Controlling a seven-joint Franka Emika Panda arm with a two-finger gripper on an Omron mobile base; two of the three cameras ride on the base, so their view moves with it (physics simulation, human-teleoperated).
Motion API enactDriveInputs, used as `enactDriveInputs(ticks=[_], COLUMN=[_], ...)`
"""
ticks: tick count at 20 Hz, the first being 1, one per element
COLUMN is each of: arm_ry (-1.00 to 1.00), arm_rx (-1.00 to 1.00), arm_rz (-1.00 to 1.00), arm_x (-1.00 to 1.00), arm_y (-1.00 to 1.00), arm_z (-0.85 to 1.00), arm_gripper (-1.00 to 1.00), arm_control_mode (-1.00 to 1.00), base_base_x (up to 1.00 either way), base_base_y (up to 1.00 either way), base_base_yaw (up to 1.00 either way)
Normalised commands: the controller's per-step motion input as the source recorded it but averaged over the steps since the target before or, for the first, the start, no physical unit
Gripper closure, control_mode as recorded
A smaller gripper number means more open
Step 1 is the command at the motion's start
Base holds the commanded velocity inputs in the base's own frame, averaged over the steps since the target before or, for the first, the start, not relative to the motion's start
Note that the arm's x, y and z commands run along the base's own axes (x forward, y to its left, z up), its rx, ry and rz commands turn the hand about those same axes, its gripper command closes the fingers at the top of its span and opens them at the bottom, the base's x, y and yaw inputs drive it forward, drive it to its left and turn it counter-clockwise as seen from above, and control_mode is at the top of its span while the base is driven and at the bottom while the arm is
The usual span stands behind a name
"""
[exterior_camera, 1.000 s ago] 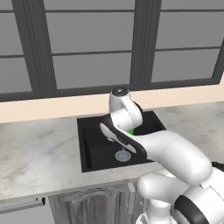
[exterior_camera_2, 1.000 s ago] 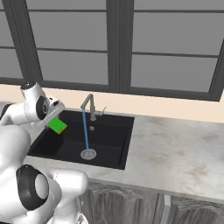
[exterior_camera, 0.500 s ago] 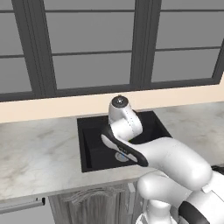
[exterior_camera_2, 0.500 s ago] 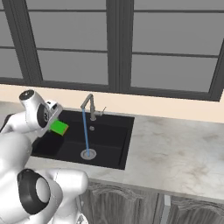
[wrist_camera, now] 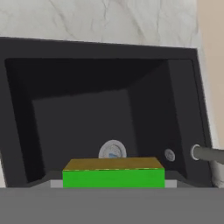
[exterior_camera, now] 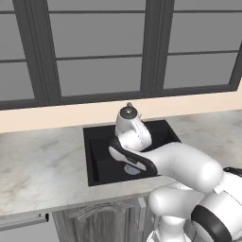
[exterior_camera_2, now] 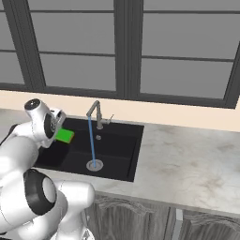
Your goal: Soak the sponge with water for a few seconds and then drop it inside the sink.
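Sponge [exterior_camera_2: 64, 136], flat green block with yellow underside, is sitting clenched in the claw [wrist_camera: 113, 183] over the black sink's [exterior_camera_2: 123, 164] left side, clear of the water [exterior_camera_2: 92, 140].

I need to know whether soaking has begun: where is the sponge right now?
The sponge is held in the end effector over the sink's left side in the right base view, left of the water and not under it.
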Motion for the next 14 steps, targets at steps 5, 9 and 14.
enactDriveInputs(ticks=[5,9,14], arm_ry=[0.12,0.09,0.02], arm_rx=[-0.07,-0.05,-0.04], arm_rz=[0.13,0.06,0.04], arm_x=[0.11,0.00,0.00], arm_y=[0.00,0.00,0.00], arm_z=[0.00,0.00,0.00], arm_gripper=[1.00,1.00,1.00], arm_control_mode=[-1.00,-1.00,-1.00], base_base_x=[0.00,0.00,0.00], base_base_y=[0.00,0.00,0.00], base_base_yaw=[0.00,0.00,0.00])
